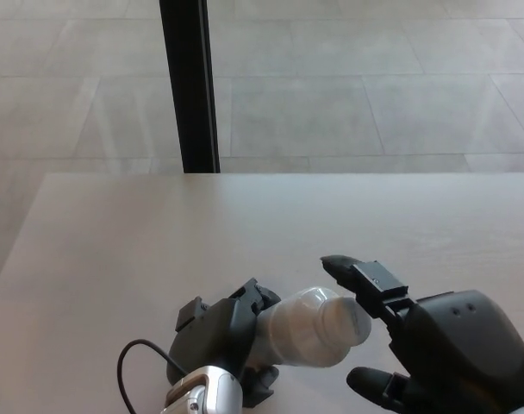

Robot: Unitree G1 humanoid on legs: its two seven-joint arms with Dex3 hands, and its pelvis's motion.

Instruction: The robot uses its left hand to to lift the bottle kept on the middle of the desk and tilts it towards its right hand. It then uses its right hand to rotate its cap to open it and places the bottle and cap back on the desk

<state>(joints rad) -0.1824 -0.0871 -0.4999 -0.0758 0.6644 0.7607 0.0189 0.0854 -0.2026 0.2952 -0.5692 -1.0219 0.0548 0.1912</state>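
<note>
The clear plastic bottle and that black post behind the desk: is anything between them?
No. In the head view only bare pale desk lies between the clear plastic bottle and the black post.

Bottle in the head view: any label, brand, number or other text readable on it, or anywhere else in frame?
None can be read. The bottle, held in the left hand, shows only a plain, blurred surface. The right hand and the desk carry no visible writing.

No text, label, brand, number or sign can be read anywhere in the view. The bottle (309, 328) shows no legible label.
</note>
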